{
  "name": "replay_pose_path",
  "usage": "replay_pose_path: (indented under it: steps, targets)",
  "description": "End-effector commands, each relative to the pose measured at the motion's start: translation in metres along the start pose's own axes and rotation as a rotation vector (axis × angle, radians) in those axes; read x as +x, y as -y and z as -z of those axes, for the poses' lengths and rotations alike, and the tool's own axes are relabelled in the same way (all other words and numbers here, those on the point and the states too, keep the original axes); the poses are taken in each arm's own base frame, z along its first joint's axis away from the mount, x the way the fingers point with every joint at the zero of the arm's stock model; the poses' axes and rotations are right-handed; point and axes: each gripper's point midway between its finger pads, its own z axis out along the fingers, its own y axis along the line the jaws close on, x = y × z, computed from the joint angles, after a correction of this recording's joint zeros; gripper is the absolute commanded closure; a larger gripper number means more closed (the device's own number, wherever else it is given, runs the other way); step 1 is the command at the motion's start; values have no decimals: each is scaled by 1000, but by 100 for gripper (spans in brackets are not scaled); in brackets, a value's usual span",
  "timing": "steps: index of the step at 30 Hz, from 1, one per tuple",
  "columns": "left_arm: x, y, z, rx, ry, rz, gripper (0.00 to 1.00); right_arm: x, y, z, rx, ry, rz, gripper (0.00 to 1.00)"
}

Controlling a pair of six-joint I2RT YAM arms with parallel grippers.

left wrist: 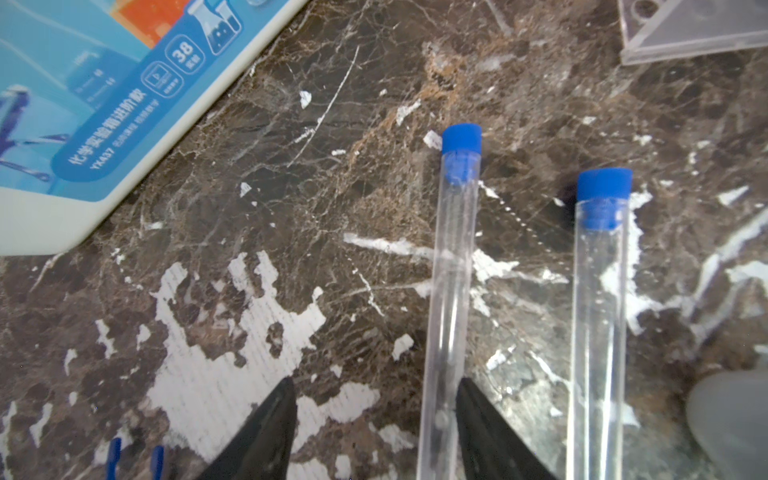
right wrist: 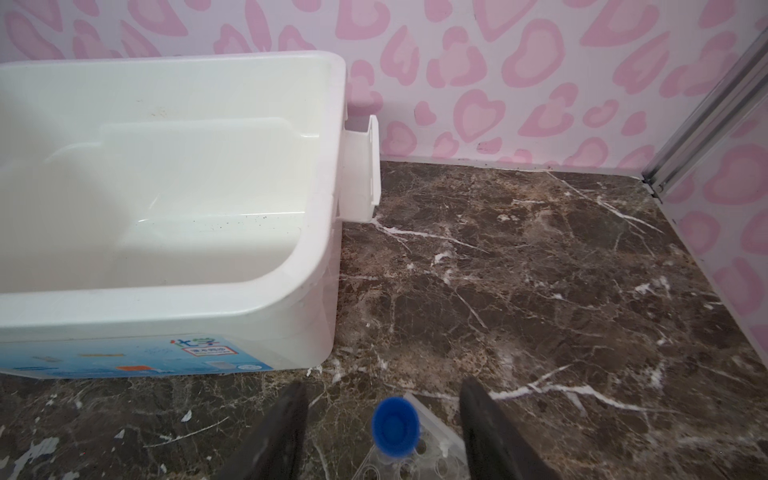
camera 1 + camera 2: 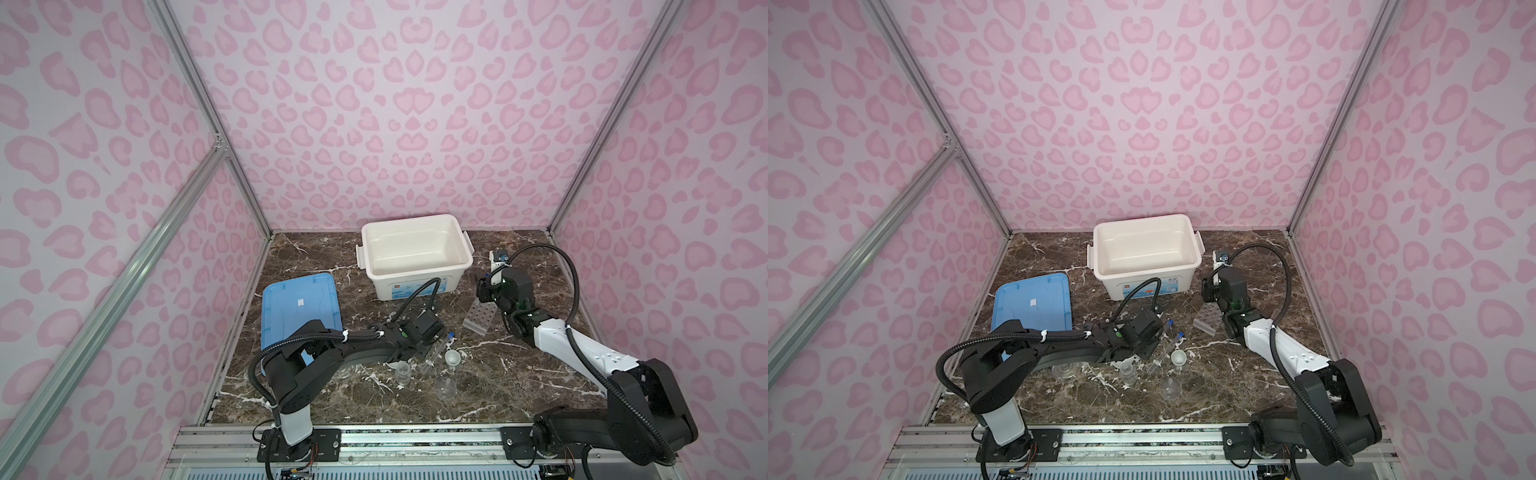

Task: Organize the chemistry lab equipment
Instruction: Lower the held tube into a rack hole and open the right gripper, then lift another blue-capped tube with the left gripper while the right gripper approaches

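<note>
left jaws, open, straddle a capped test tube [image 1: 451,270] on the bench [image 1: 249,199] for pickup; right jaws, open, flank a second tube [image 2: 394,428] standing in the rack [image 2: 434,449].

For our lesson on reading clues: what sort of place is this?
Probably a robot test booth: pink-patterned walls on a metal frame enclose a marble-look tabletop, with two robot arms bolted at its front edge.

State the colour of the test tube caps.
Blue. The test tube caps show best in the left wrist view.
</note>
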Motion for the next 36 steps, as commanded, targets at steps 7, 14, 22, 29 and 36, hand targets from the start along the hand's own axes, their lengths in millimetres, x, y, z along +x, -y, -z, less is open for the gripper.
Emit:
replay_pose_path:
  steps: [7, 14, 22, 29, 36]
  targets:
    - [0, 4, -4, 12, -13, -11, 46, -8, 7, 14, 16, 6, -31, 33]
    - [3, 7, -7, 21, -33, -17, 49, -8, 13, 23, 25, 13, -51, 33]
    - [7, 11, -12, 36, -50, -18, 55, -8, 16, 30, 17, 13, -73, 32]
    - [9, 13, -14, 47, -59, -19, 65, -5, 21, 35, 22, 8, -113, 30]
    - [8, 20, -15, 80, -57, -18, 75, -1, 38, 43, 46, -19, -198, 28]
